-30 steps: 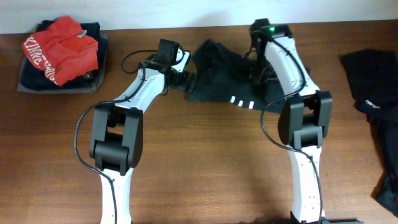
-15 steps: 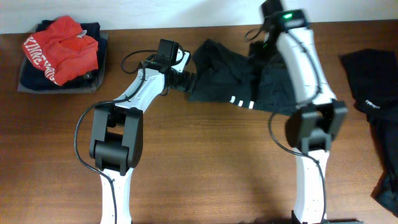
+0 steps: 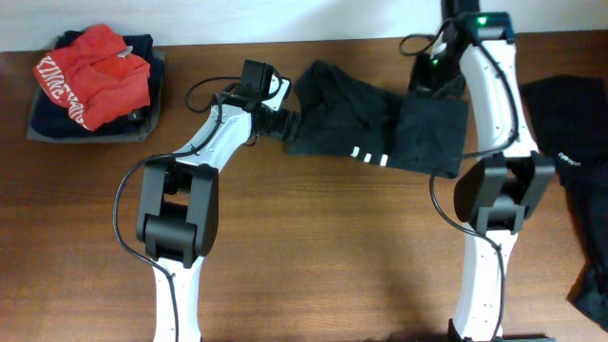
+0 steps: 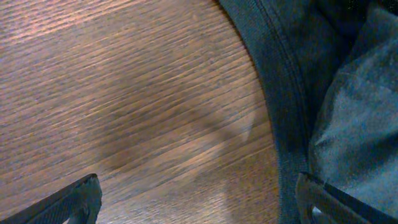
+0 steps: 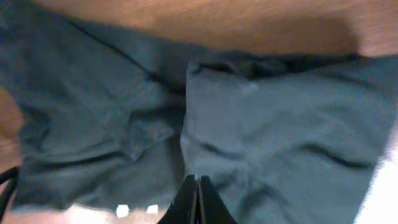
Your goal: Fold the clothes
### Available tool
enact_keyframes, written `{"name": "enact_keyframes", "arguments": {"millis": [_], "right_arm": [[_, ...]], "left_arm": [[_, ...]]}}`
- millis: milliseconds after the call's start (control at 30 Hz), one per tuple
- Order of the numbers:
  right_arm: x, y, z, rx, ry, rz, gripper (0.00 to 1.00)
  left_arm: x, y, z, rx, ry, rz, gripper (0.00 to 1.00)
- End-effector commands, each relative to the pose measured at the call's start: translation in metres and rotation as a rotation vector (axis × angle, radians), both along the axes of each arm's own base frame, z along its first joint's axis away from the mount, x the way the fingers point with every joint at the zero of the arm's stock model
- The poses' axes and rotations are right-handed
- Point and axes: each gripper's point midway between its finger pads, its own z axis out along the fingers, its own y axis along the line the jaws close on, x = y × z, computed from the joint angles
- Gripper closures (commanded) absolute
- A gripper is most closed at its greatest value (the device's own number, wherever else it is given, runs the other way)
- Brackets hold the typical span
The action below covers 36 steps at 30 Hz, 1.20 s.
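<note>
Striped black shirt lies far-centre on the desk, long axis left-right, between both pincers. Right pincer is shut on nothing above its right end. Left pincer gapes wide at the left hem, holding nothing. Count: one worked shirt, one black garment at right edge, one red garment atop a dark stack, number unclear.
</note>
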Motion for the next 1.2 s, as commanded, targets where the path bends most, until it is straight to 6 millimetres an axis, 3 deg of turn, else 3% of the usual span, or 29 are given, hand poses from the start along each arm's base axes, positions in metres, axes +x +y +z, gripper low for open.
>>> {"name": "enact_keyframes", "arguments": {"millis": [0,200,400,567,633,700,867,967,1067,1167], "right_arm": [[0.003,0.007,-0.027,0.028,0.025,0.023,0.96],[0.02,0.001,-0.064,0.028,-0.026,-0.012,0.96],[0.031,-0.02,-0.098,0.027,-0.079,-0.061,0.96],[0.031,-0.038,-0.104,0.025,-0.086,-0.086,0.96],[0.031,-0.042,-0.095,0.049,-0.093,-0.095,0.96],[0.034,-0.042,-0.068,0.134,-0.12,-0.094,0.96],[0.045,-0.032,0.012,0.36,-0.255,-0.045,0.95],[0.04,-0.029,0.054,0.459,-0.305,-0.013,0.93],[0.024,-0.031,0.066,0.493,-0.272,-0.004,0.93],[0.005,-0.025,0.056,0.499,-0.214,0.068,0.93]], "left_arm": [[0.004,0.0,0.02,-0.025,-0.032,0.009,0.01],[0.004,0.0,0.02,-0.025,-0.031,0.009,0.01],[0.004,0.0,0.02,-0.025,-0.031,0.009,0.01],[0.004,0.0,0.02,-0.024,-0.031,0.009,0.01],[0.004,0.0,0.02,-0.024,-0.029,0.009,0.01],[0.004,0.0,0.02,-0.024,-0.028,0.009,0.01],[0.004,0.0,0.02,-0.024,-0.028,0.009,0.01],[0.003,0.0,0.02,-0.024,-0.027,0.009,0.01],[0.003,0.0,0.019,-0.023,-0.024,0.009,0.01],[0.003,0.0,0.019,-0.023,-0.024,0.009,0.01]]}}
